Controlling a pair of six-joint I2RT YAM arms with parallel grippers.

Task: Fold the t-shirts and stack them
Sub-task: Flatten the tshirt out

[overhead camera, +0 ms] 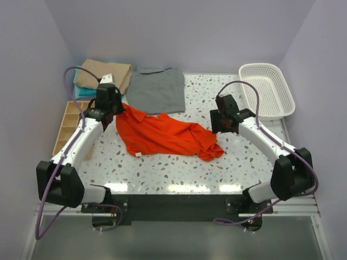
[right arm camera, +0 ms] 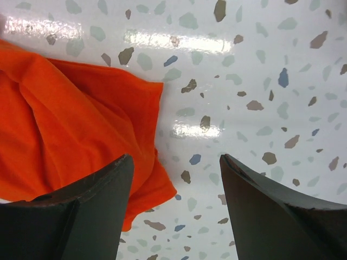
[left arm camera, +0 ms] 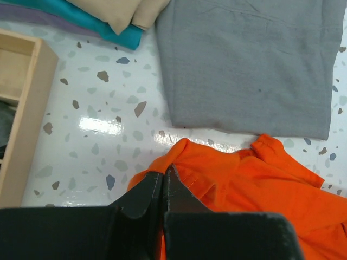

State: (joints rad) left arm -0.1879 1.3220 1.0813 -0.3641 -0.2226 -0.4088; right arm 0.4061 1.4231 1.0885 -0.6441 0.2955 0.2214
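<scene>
At the far left a wooden tray (overhead camera: pixel 66 125) is sitting on the counter (overhead camera: pixel 179 172), with the folded tan t-shirt (overhead camera: pixel 105 73) lying on the teal t-shirt (overhead camera: pixel 81 92) behind it. The left pincer (left arm camera: pixel 164 172) is pressing its jaws together on the upper-left edge of the orange-red t-shirt (overhead camera: pixel 165 134), which is lying crumpled across the counter's middle, just in front of the flat grey t-shirt (overhead camera: pixel 157 89). The right pincer (right arm camera: pixel 176 158) is hovering with jaws apart over that shirt's right end, gripping nothing. A white basket (overhead camera: pixel 269 89) is resting at the far right.
</scene>
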